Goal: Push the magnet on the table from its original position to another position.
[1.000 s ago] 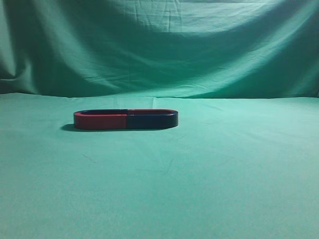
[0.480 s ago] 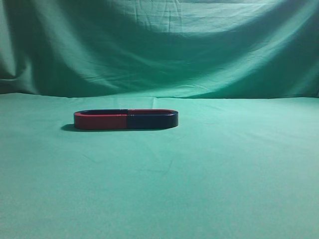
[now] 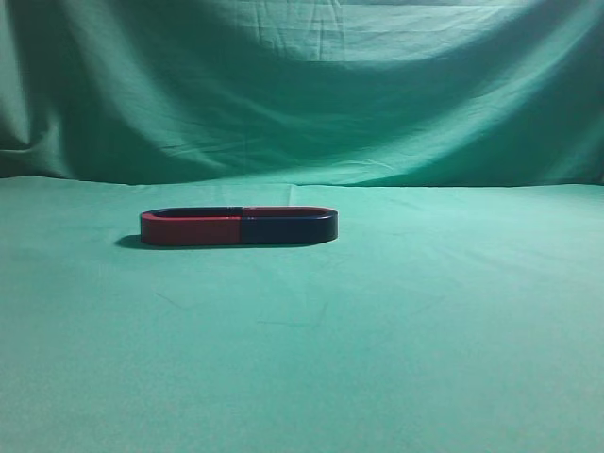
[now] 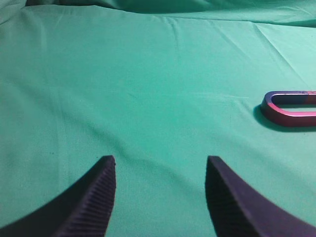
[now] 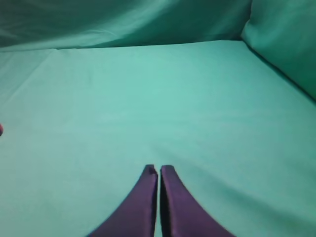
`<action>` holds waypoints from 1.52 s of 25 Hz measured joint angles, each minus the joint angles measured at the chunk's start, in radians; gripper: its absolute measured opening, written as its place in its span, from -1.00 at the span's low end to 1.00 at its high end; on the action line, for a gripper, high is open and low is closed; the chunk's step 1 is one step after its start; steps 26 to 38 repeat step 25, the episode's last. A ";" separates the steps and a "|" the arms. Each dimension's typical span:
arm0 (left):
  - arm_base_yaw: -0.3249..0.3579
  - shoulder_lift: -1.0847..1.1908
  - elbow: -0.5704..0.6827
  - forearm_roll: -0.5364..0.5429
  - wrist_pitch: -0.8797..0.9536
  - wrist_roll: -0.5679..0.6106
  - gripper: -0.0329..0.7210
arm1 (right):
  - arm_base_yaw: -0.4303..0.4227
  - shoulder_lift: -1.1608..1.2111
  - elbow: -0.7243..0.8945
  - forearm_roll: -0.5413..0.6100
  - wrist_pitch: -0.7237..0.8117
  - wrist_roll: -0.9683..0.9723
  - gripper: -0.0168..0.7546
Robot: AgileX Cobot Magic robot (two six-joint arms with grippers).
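While I watch from far away, I see the magnet (image 3: 288, 227) lying flat on the table (image 3: 377, 340), a bit left of the middle and toward the back. Its dark blue-black side faces me, and its far arm is red. Touching its left end is another U-shaped magnet (image 3: 191, 228) with a red side, so the two make one long oval ring. Nothing touches them.

From my left wrist camera, the curved end of the red magnet (image 4: 291, 106) peeks in at the right edge. My left gripper (image 4: 160, 170) hangs above bare green cloth, well apart from it, with its two ribbed fingers (image 4: 96, 197) spread wide and nothing between them.

My right gripper (image 5: 159, 173) is pressed closed with only a thin line between the fingers, holding nothing. It hangs over bare cloth too. A wrinkled green backdrop (image 3: 302, 85) hangs behind the table.
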 joint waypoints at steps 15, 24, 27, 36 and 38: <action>0.000 0.000 0.000 0.000 0.000 0.000 0.07 | 0.000 0.000 0.002 0.015 0.049 0.000 -0.96; 0.000 0.000 0.000 0.000 0.000 0.000 0.07 | 0.000 0.000 0.002 0.015 0.049 0.000 -0.96; 0.000 0.000 0.000 0.000 0.000 0.000 0.07 | 0.000 0.000 0.002 0.015 0.049 0.000 -0.96; 0.000 0.000 0.000 0.000 0.000 0.000 0.07 | 0.000 0.000 0.002 0.015 0.049 0.000 -0.96; 0.000 0.000 0.000 0.000 0.000 0.000 0.07 | 0.000 0.000 0.002 0.015 0.049 0.000 -0.96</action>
